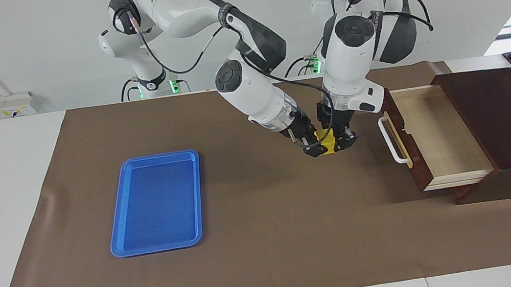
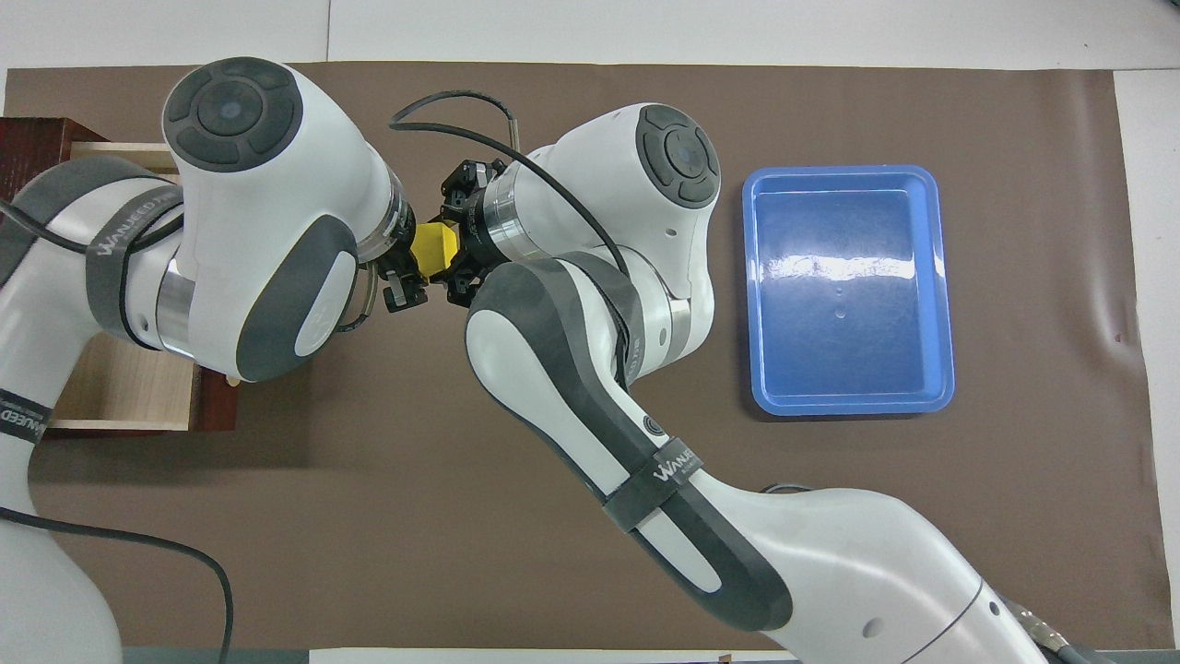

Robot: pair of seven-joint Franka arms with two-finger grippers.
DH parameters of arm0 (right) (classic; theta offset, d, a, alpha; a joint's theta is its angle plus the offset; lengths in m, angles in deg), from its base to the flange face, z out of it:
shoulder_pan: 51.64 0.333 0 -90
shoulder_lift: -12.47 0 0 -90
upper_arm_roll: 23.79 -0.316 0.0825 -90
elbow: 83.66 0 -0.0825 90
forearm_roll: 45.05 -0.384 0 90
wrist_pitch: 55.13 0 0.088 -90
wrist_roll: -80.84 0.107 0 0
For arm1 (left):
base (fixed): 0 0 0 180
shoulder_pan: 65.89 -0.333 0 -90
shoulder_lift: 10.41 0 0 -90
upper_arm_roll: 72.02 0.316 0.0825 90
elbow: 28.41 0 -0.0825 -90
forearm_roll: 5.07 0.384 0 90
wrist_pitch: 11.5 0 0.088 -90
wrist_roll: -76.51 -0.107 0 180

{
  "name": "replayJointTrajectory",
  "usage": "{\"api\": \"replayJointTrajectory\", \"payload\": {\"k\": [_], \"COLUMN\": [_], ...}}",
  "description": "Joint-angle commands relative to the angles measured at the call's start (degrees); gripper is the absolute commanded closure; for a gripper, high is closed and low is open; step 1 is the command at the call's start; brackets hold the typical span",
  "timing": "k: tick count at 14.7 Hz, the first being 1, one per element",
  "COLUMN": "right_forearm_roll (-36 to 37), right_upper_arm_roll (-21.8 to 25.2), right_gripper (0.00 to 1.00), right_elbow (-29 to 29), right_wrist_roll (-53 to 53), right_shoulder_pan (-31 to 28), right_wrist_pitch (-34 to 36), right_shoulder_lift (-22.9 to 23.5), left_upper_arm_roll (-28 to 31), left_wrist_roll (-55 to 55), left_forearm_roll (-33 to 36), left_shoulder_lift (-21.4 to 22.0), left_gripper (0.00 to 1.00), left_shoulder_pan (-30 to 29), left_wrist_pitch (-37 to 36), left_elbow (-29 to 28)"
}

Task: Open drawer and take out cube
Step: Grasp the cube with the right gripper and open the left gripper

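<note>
Both pincers, left pincer (image 1: 343,141) and right pincer (image 1: 314,148), clamped on cube (image 1: 326,141), drawer (image 1: 437,137) open, bare inside

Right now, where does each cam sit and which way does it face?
Facing view: high across the table, looking at the robots; both arms and bases show, left end effector and right end effector shut on the yellow cube over the mat.
Overhead view: above the robots' end, looking steeply down and forward; both arms enter from the bottom.
Shared: cube, open drawer, blue tray, half a turn apart.
</note>
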State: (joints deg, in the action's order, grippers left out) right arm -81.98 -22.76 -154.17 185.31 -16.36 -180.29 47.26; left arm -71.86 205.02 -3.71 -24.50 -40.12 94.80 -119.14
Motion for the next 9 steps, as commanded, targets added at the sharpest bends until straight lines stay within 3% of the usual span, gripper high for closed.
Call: {"api": "replayJointTrajectory", "payload": {"k": [1, 5, 9], "right_forearm_roll": [0.81, 1.08, 2.12], "right_upper_arm_roll": [0.11, 0.29, 0.37], "right_gripper": [1.00, 1.00, 1.00], "right_elbow": [0.98, 0.98, 0.98], "right_wrist_roll": [1.88, 1.70, 1.27], "right_shoulder_pan": [0.05, -0.92, -1.71], "right_wrist_pitch": [-1.68, -2.38, -1.59], "right_shoulder_lift": [-0.25, -0.42, -0.95], "left_upper_arm_roll": [0.46, 0.54, 0.72], "left_wrist_roll": [-0.27, -0.45, -6.77], "left_forearm_roll": [-0.83, -0.83, -0.74], "left_shoulder_lift": [0.74, 0.82, 2.40], "left_gripper": [0.00, 0.00, 0.00], "left_shoulder_pan": [0.59, -0.20, -3.53], "left_wrist_pitch": [0.84, 0.40, 0.05], "left_elbow": [-0.94, -1.03, -5.06]}}
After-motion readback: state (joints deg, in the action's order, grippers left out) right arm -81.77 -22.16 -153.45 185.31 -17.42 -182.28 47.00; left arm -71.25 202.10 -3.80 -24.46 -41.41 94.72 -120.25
